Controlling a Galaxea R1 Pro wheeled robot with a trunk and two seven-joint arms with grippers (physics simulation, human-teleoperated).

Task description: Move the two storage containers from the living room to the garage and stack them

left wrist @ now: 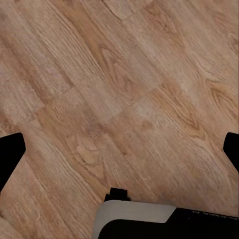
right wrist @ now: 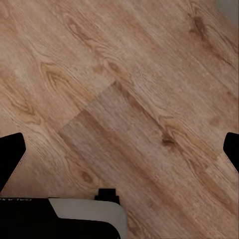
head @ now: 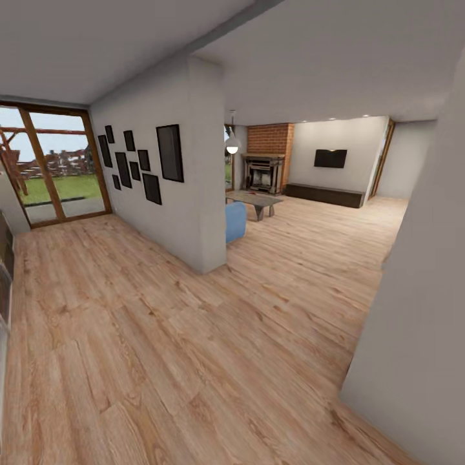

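We look across light wood plank flooring toward the living room, where the red brick fireplace, a low table and a blue sofa corner sit far ahead, right of a dividing wall hung with black frames. Our left pincer and right pincer both hang spread wide over bare planks, holding nothing.

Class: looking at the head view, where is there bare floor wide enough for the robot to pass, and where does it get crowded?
The wood plank floor lies bare between the wall hung with dark frames and the pale wall on the right, and also toward the glass doors. It crowds near the fireplace, with the low table and blue seat.
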